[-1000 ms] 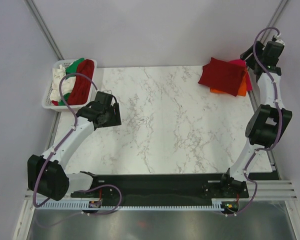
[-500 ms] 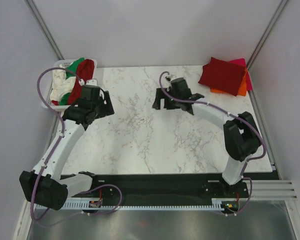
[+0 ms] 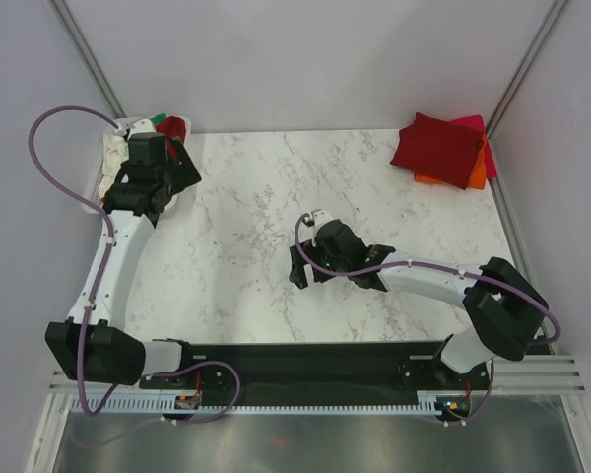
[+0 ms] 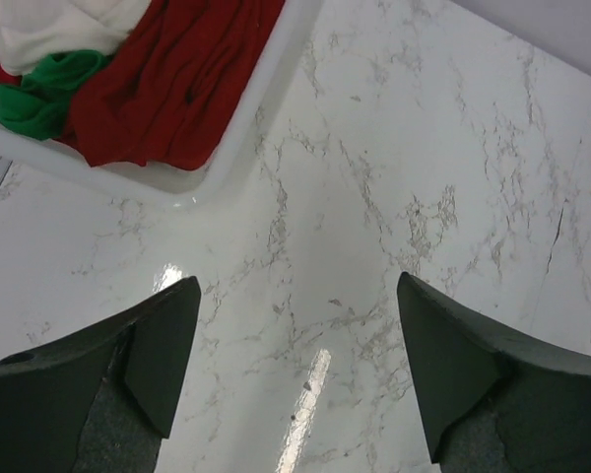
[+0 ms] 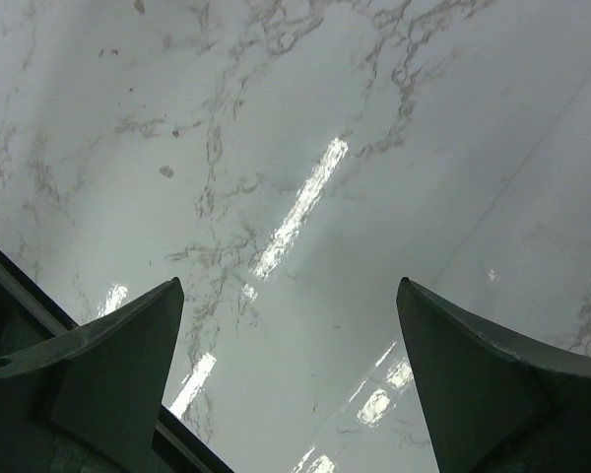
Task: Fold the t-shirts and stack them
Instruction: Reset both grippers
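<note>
Overhead view: on the far right corner of a marble table (image 3: 276,197), a folded dark red t-shirt (image 3: 438,148) lies on a magenta-pink t-shirt (image 3: 480,133) and an orange t-shirt (image 3: 455,180). At the far left corner, the left gripper (image 3: 165,182) hovers by a white basket (image 3: 118,126). The right gripper (image 3: 303,268) hangs over mid-table.

Left wrist view: the fingers (image 4: 167,325) stand wide apart, holding nothing, above bare marble. Just beyond, the basket holds a crumpled dark red t-shirt (image 4: 167,89), a green t-shirt (image 4: 39,94) and a white t-shirt (image 4: 49,25).

Right wrist view: the fingers (image 5: 138,335) are wide apart and empty over bare marble.
</note>
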Motion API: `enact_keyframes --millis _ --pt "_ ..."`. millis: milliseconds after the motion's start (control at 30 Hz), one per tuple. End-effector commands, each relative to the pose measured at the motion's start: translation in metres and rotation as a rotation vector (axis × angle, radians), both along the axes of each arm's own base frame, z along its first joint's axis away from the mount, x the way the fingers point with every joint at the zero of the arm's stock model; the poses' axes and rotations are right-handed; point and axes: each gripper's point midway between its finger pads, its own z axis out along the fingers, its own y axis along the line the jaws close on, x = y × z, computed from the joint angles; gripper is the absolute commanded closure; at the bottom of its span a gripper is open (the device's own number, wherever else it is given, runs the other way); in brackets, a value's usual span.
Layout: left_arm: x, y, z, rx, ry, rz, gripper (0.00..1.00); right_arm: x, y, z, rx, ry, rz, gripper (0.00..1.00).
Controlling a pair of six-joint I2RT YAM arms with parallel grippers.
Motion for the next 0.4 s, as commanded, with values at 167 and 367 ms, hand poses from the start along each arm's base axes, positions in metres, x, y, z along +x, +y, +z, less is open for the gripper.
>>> enact_keyframes --millis 167,367 --pt "0.026 -0.008 0.048 -0.112 -0.153 -0.076 0.10 -0.002 -0.013 0.023 0.035 -0.106 -0.039 0.02" --pt "0.017 -0.018 0.039 -0.096 -0.179 -0.169 0.13 -0.001 -0.018 0.018 0.008 -0.118 -0.036 0.02"
